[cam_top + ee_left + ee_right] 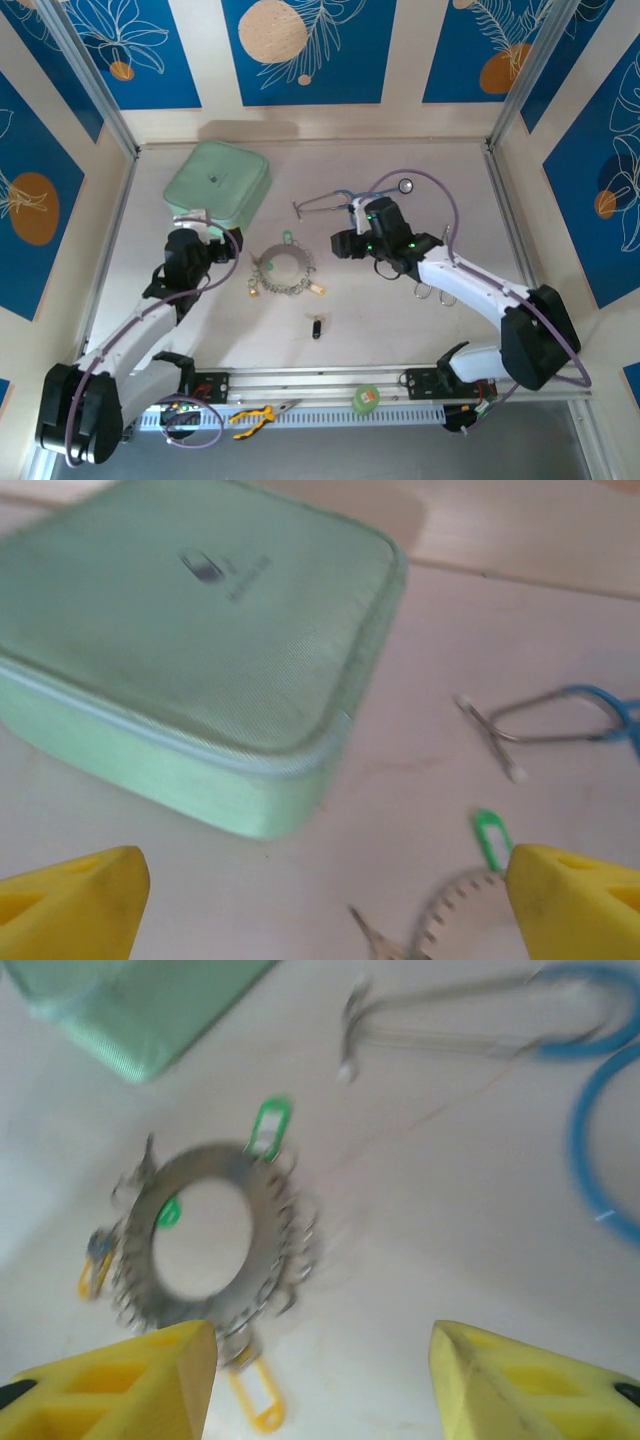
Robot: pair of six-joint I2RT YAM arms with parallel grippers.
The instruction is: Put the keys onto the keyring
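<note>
Keyring with tagged keys near closed green case, contents hidden

The left end effector has its two yellow fingers spread wide, one in each lower corner, nothing between them. Beyond them a pale green zipped case lies flat on the bench. At lower right an arc of the keyring shows, a green tag at its edge and what looks like a small silver key just beside it. Farther right lies a blurred stethoscope.
</note>
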